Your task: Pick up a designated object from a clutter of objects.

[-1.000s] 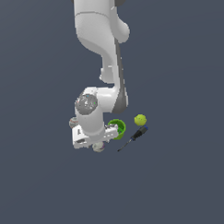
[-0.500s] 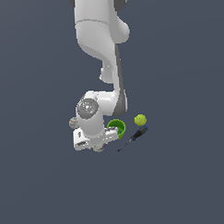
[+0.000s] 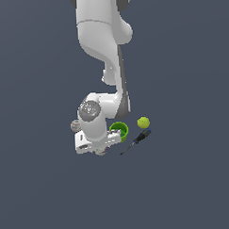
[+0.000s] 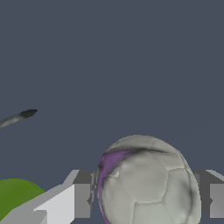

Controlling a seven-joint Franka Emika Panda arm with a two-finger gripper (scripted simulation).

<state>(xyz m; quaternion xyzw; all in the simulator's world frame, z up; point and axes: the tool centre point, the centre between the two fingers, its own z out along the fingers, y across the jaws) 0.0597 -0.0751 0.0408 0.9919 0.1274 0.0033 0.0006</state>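
One round, panelled whitish soccer ball (image 4: 146, 186) sits between the pincer (image 4: 146, 199) fingers (image 4: 81, 197) — grip uncertain.

Whitish-grey soccer ball (image 4: 146, 183), purple-tinged on one side, sits between the claw's fingers (image 4: 82, 199).

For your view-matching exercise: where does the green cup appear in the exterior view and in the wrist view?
Exterior view: green cup sits just to the exterior view's right of the end effector, beside the screwdriver.
Wrist view: only its rim shows at the frame's corner.
Shared landmark: the screwdriver tip.
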